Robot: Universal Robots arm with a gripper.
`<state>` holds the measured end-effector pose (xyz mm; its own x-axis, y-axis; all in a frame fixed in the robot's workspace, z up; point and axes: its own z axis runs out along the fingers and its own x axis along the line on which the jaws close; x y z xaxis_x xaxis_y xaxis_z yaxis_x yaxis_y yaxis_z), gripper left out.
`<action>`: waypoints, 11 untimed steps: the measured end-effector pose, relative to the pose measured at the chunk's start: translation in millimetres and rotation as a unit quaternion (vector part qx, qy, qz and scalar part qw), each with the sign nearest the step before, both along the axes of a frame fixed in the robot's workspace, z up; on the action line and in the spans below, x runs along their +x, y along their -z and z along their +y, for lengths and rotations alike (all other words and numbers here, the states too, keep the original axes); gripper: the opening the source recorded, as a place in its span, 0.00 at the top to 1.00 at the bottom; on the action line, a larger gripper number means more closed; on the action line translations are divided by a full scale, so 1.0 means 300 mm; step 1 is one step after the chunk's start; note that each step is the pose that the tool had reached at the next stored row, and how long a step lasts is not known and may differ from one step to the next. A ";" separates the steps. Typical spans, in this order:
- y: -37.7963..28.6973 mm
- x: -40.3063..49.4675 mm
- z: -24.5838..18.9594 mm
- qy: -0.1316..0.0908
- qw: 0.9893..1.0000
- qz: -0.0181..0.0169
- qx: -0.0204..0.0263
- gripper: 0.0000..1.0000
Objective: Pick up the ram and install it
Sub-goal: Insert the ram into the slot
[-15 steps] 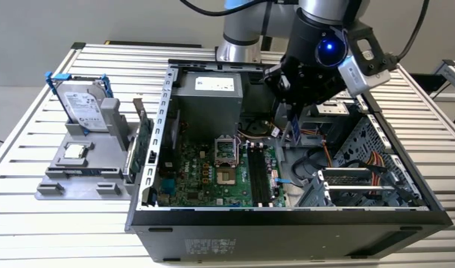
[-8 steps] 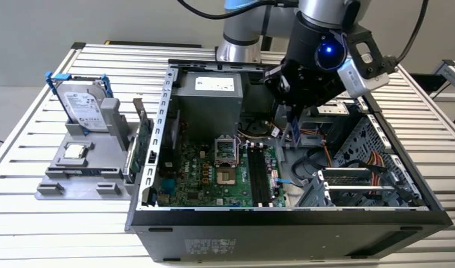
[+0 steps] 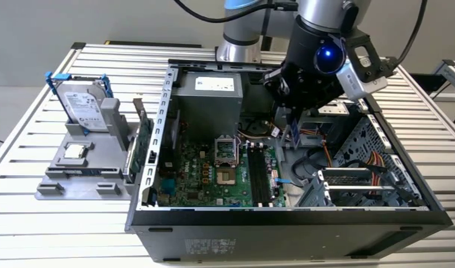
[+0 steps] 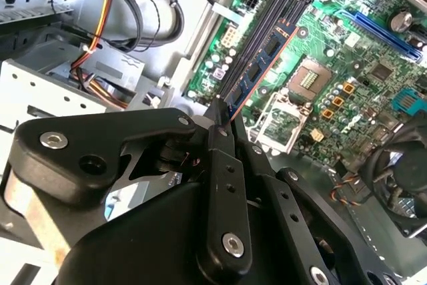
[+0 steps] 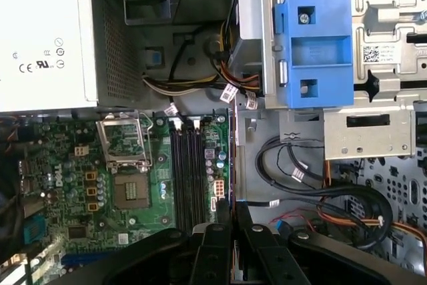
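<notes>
- The ram (image 4: 261,65) is pinched by one end in the pincer (image 4: 223,121), hanging above the motherboard's edge, not yet over the black memory slots (image 5: 187,171), inside the open computer case (image 3: 149,167).
- Risk: in the second wrist view the stick looks slanted against the slots; pressed down like this, it could miss the slot or bend.
- Risk: the cables (image 5: 313,191) beside the slots could catch the pincer.
- Writing: the white label on the power supply (image 5: 40,38) carries certification marks; its smaller print is too small to read.
</notes>
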<state>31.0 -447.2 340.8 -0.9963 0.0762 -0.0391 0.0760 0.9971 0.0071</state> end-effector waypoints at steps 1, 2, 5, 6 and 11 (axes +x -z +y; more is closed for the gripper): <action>0.002 0.000 0.000 0.000 1.000 0.000 0.000 1.00; 0.005 0.000 0.000 0.000 1.000 0.000 0.000 1.00; 0.012 0.001 0.000 0.000 1.000 0.000 0.000 1.00; 0.015 0.001 0.000 0.000 1.000 0.000 -0.001 1.00; 0.028 0.001 0.000 0.000 1.000 0.000 -0.001 1.00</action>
<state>31.2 -447.2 332.5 -0.9963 0.0761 -0.0393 0.0760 0.9971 0.0048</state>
